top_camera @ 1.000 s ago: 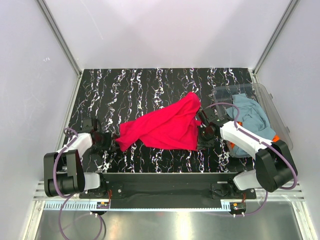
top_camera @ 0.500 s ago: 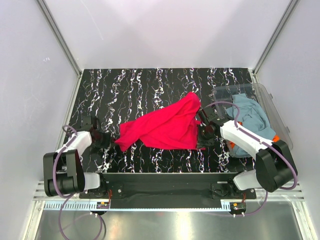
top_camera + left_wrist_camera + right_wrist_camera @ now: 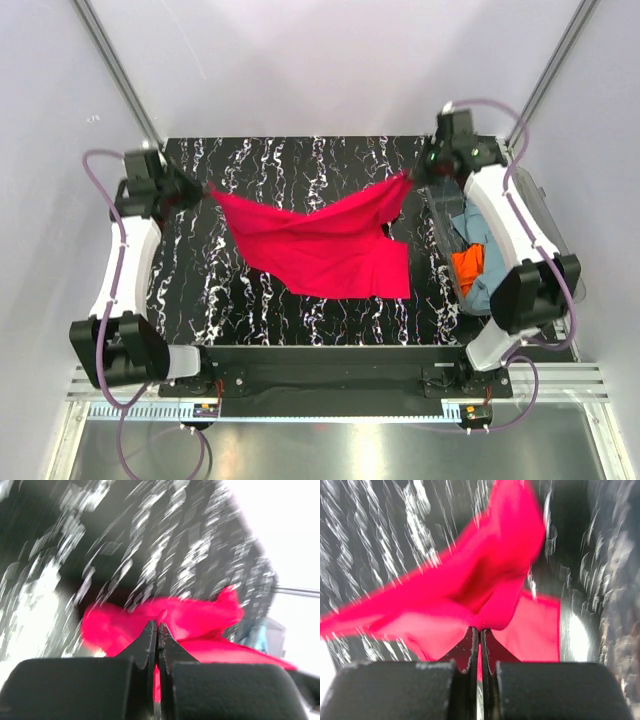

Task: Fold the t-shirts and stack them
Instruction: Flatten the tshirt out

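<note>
The red t-shirt (image 3: 325,245) hangs stretched between both grippers above the marbled table, its lower part draping towards the front. My left gripper (image 3: 210,190) is shut on its left corner, red cloth (image 3: 165,620) pinched between the jaws. My right gripper (image 3: 412,178) is shut on its right corner, the red cloth (image 3: 485,590) spreading out beyond the tips. A grey-blue t-shirt (image 3: 478,222) and an orange t-shirt (image 3: 467,266) lie crumpled in the clear tub (image 3: 545,215) at the right.
The black marbled table (image 3: 200,290) is walled in by white panels on three sides. The clear tub stands at the table's right edge, right beside my right arm. Both wrist views are blurred by motion.
Both arms have swung from near the front edge up and towards the back, lifting and spreading the red t-shirt. The left gripper shut on the shirt's corner during this second.
</note>
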Tool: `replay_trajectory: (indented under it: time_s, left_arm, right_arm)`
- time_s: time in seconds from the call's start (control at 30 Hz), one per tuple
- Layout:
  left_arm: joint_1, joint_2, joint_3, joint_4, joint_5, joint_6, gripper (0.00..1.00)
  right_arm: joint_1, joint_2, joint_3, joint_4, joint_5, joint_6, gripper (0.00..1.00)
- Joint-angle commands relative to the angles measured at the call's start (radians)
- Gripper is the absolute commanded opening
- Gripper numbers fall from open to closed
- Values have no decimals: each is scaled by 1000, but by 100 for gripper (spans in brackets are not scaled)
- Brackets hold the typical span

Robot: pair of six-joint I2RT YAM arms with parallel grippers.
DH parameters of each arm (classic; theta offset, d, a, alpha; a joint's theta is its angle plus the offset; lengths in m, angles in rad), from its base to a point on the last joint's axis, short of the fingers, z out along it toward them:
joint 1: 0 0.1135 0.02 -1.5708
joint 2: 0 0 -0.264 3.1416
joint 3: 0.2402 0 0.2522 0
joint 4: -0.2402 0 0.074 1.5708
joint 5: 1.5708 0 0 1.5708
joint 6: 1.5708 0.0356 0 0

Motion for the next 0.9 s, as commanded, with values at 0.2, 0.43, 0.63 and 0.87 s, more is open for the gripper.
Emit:
replay_trajectory:
  time_s: [0.2,0.43,0.63,0.87]
  left_arm:
    - [-3,258,665,240,139,2,0]
    - [46,611,1329,506,277,-389,0]
    - [96,447,1060,631,387,-509,0]
    - [85,38,385,231,281,-281,0]
  right_arm:
    - [-72,362,1001,-154,43,-137,0]
    - [-91,452,1399,-11,4,-84,0]
    - [-94,194,984,105,-7,-127,0]
    - [-92,-119,265,158,-148,-6,0]
